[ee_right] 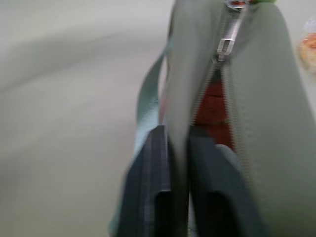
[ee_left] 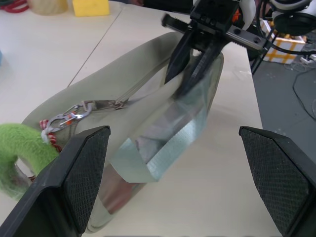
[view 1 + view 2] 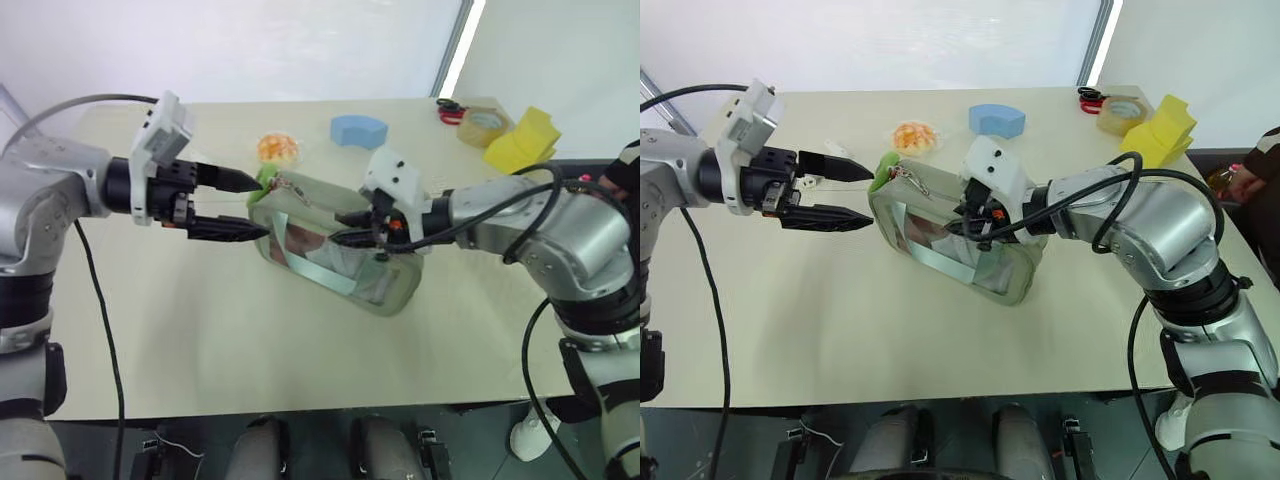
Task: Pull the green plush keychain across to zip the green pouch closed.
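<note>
Right gripper, fingers pressed together, pinches one side of the open zipper mouth of the green pouch, near the pouch end farthest from the zipper slider; in the right wrist view its two dark fingers clamp a fold of the sage fabric, with the zipper track running away from them. Left gripper, fingers spread wide, is held level just beside the opposite end of the pouch, touching nothing. Green plush keychain hangs at that same end, joined by a short metal chain and clasp to the zipper slider. Pouch lies near the middle of the pale table, window side up, strap handle across its face. Beyond the pouch: an orange round object and a blue foam block. Farther off toward the right arm's side: a tape roll, yellow foam blocks and red-handled scissors.
</note>
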Available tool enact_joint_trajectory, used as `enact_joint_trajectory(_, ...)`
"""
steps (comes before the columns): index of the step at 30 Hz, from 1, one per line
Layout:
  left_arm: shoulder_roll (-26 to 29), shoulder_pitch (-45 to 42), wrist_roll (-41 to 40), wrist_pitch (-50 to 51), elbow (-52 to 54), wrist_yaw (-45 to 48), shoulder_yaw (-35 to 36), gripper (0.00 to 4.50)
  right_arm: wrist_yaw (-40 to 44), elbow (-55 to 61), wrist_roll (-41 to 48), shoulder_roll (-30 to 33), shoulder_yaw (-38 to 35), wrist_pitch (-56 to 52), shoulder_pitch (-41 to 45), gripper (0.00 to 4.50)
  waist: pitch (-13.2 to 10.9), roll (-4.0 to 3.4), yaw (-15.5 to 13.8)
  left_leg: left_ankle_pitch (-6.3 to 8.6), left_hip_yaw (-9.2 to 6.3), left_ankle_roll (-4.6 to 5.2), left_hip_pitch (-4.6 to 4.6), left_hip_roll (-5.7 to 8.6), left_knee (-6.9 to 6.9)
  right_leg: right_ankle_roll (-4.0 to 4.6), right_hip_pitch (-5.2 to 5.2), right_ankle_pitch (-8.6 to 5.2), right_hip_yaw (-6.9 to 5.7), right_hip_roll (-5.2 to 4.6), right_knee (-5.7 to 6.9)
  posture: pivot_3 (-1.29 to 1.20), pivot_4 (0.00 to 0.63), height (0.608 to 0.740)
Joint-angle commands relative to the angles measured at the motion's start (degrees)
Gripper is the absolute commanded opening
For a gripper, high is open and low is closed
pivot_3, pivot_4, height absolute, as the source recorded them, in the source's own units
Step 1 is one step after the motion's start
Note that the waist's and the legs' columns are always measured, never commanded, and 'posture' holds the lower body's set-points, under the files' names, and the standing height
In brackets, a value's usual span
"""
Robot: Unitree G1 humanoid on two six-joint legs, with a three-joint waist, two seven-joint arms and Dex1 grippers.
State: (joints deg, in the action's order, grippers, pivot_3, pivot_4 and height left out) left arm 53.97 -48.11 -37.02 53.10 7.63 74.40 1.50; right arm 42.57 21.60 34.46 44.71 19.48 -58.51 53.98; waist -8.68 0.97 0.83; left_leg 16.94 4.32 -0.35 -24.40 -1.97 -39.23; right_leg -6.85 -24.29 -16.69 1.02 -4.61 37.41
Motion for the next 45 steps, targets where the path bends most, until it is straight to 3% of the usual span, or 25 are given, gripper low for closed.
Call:
enact_joint_trajectory(1, 1.7, -1.1, -0.4, -1.2, -0.5, -1.1, 3.2, 4.5, 4.7, -2.7, -11.6, 1.3, 4.4, 14.4, 3.2, 0.03, 0.0, 0.0, 0.2, 0.0, 0.0, 0.0, 0.0, 0.0, 0.0, 0.0, 0.0, 0.0, 0.0, 0.0, 0.0, 0.0, 0.15, 0.74)
enact_joint_trajectory(6, 3.3, -1.4, -1.0, -1.0, -1.4, -1.2, 4.2, 4.5, 10.7, -13.7, -22.3, -1.1, 5.7, 34.1, 7.7, 0.03, 0.0, -0.02, 0.5, -0.04, 0.05, -0.08, 0.0, -0.01, 0.03, 0.0, -0.09, 0.0, 0.01, 0.03, 0.0, 0.0, 0.15, 0.74)
enact_joint_trajectory(13, 3.7, -0.2, -1.2, -2.1, -1.3, -1.4, 5.1, 4.5, 15.3, -22.9, -26.4, -7.0, 3.7, 44.7, 9.2, 0.03, 0.0, -0.02, 0.2, -0.22, 0.07, -0.38, -0.02, -0.01, 0.03, 0.0, -0.09, 0.0, 0.01, 0.01, 0.11, 0.0, 0.15, 0.74)
enact_joint_trajectory(25, 3.5, 1.5, -1.8, -3.3, -0.3, -2.8, 5.7, 4.5, 18.3, -16.9, -27.9, -9.8, 4.7, 35.3, 3.0, 0.03, 0.0, -0.01, 0.3, -0.23, 0.05, -0.41, 0.04, -0.01, 0.01, 0.0, -0.09, 0.0, -0.01, -0.02, 0.37, 0.0, 0.15, 0.74)
enact_joint_trajectory(28, 3.0, 0.0, -1.3, -3.6, -1.5, -2.9, 4.8, 4.5, 17.7, -14.4, -26.6, -10.0, 3.0, 30.1, 3.0, 1.06, 0.0, -0.01, 0.3, -0.23, 0.04, -0.41, 0.04, -0.01, 0.01, 0.0, -0.09, 0.0, -0.02, -0.01, 0.38, 0.0, 0.15, 0.74)
enact_joint_trajectory(30, 3.1, -0.8, -1.1, -3.6, -2.2, -2.7, 4.5, 4.5, 17.7, -13.1, -25.5, -9.5, 0.6, 27.3, 4.0, 2.05, 0.0, -0.01, 0.2, -0.23, 0.05, -0.41, 0.04, 0.0, 0.01, 0.0, -0.09, 0.0, -0.01, -0.02, 0.38, 0.0, 0.15, 0.74)
enact_joint_trajectory(39, 5.7, -1.4, 4.1, -8.2, -11.9, -2.4, 4.4, 4.5, 21.3, -1.4, -20.2, 2.8, -8.9, 16.9, 0.1, 2.05, 0.0, 0.0, 0.0, -0.22, 0.06, -0.39, 0.01, 0.06, 0.01, 0.0, -0.08, 0.0, -0.04, -0.06, 0.35, 0.0, 0.15, 0.74)
enact_joint_trajectory(45, 5.2, -2.9, 9.5, -15.1, -21.4, -0.2, 1.8, 4.5, 17.8, 0.4, -19.2, 1.0, -8.6, 14.8, -5.7, 2.05, 0.0, -0.01, 0.2, -0.22, 0.14, -0.39, 0.07, 0.03, 0.03, 0.0, -0.08, 0.0, -0.03, -0.01, 0.35, 0.0, 0.15, 0.74)
